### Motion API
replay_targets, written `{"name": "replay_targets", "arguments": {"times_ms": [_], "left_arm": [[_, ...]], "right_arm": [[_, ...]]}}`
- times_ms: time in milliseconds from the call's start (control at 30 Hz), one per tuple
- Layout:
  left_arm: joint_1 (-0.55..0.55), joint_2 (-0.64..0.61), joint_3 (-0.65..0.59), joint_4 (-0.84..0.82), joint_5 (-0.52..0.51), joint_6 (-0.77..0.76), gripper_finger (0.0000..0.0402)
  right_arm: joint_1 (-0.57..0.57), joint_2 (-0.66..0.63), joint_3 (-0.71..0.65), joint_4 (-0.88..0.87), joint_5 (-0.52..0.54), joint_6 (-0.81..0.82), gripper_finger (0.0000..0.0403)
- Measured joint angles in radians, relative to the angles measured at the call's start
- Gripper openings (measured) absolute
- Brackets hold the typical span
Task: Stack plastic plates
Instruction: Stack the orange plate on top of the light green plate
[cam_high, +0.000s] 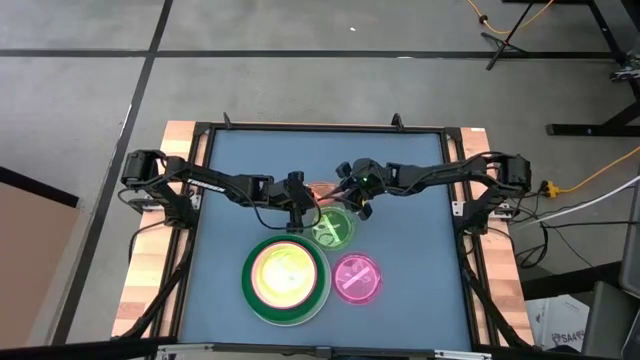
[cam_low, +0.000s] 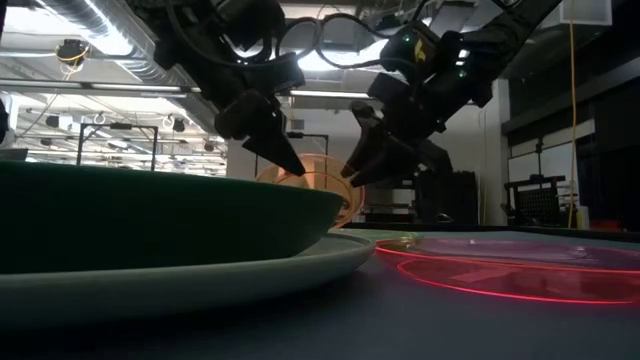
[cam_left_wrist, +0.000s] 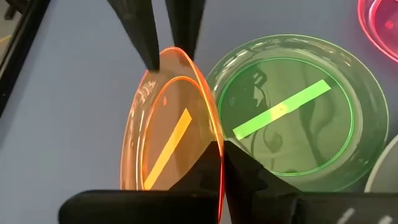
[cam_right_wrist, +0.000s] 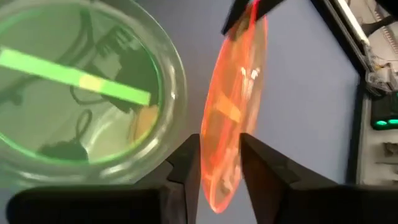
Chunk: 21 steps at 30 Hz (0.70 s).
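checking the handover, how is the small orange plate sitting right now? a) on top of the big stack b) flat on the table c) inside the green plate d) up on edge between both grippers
d: the orange plate stands on edge, the left gripper and right gripper each astride its rim, beside the green plate.

Readable text: a little | labels, brands, numbers, signs: I find only partly legible lettering on a box at the bottom right of the high view | plates near my fingers: plain strips, no lettering seen
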Motion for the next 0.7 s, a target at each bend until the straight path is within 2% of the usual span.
{"name": "replay_targets", "arguments": {"times_ms": [433,567,700], "left_arm": [[-0.075,0.000,0.000,0.039,-0.107,0.012,0.0000],[-0.100,-0.001,0.001,0.071,-0.132,0.035,0.0000],[-0.144,-0.001,0.043,0.029,-0.157,0.048,0.0000]], "right_arm": [[0.000,-0.199,0.000,-0.303,0.104,-0.064,0.0104],[0.000,-0.215,0.000,-0.340,0.129,-0.035,0.0104],[0.000,-0.215,0.000,-0.363,0.130,-0.007,0.0104]]}}
